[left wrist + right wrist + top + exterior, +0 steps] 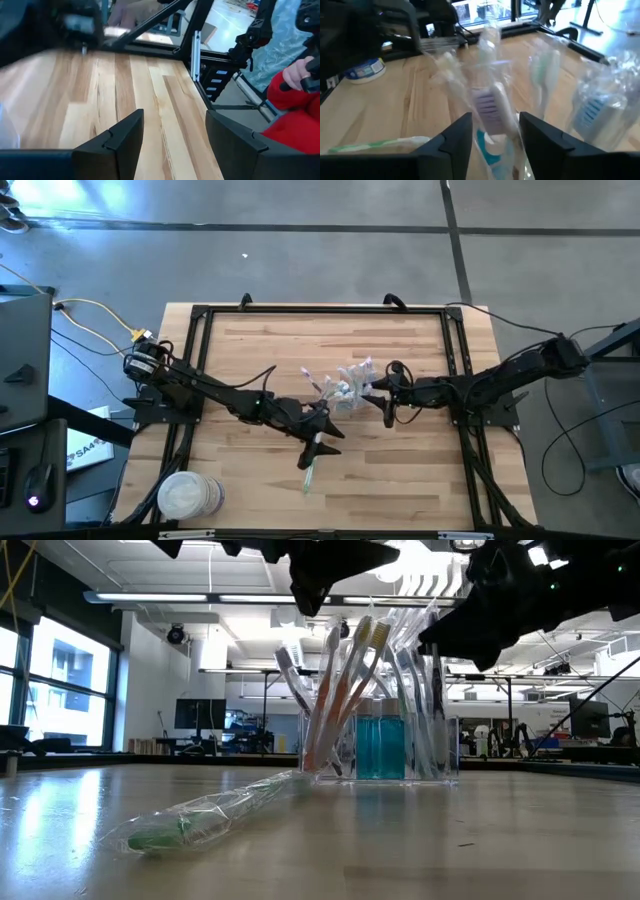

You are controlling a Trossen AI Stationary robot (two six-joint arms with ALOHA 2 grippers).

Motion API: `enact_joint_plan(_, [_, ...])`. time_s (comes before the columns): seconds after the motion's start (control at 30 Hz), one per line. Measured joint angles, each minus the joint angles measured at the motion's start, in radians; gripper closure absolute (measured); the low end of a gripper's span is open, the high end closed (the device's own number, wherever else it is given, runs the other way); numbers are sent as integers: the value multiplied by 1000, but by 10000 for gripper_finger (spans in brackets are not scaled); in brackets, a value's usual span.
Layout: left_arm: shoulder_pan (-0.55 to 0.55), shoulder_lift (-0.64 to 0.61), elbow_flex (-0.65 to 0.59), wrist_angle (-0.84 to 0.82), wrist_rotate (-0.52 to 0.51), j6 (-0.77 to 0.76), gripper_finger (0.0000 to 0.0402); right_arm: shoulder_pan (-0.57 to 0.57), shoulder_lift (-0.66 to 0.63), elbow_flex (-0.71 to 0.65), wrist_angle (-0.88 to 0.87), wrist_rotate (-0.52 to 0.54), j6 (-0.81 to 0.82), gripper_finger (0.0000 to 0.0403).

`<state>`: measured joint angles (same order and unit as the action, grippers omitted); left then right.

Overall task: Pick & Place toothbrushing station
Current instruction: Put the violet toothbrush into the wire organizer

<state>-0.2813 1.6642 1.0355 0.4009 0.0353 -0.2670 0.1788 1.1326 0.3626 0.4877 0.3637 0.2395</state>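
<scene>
Clear container [380,745] stands mid-table holding wrapped toothbrushes [345,690] and blue tubes. Right gripper [385,402] sits just beside it, fingers parted around a wrapped brush. Left gripper [312,442] hangs open near a wrapped green toothbrush [309,473] lying on the table [420,480].

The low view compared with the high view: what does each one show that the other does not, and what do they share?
Only the low view shows the blue tubes standing inside the transparent container, and the room behind the table. Only the high view shows both whole arms and a white tub near the table's corner. Both show the upright toothbrushes and a wrapped green toothbrush lying flat on the wood.
</scene>
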Motion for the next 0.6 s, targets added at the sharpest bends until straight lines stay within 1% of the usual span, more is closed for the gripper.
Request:
enact_joint_plan(0.1, [0,0,0,-42,0,-74,190,17,-38,0,-15,6,-28,245])
enact_joint_plan(0.27, [0,0,0,-110,1,-129,190,41,-101,0,-51,8,-44,254])
enact_joint_plan(0.4, [0,0,0,-171,2,-249,190,72,-147,0,-91,9,-51,261])
enact_joint_plan(0.6, [-31,0,0,-294,-16,-316,190,139,-179,0,-116,9,-61,264])
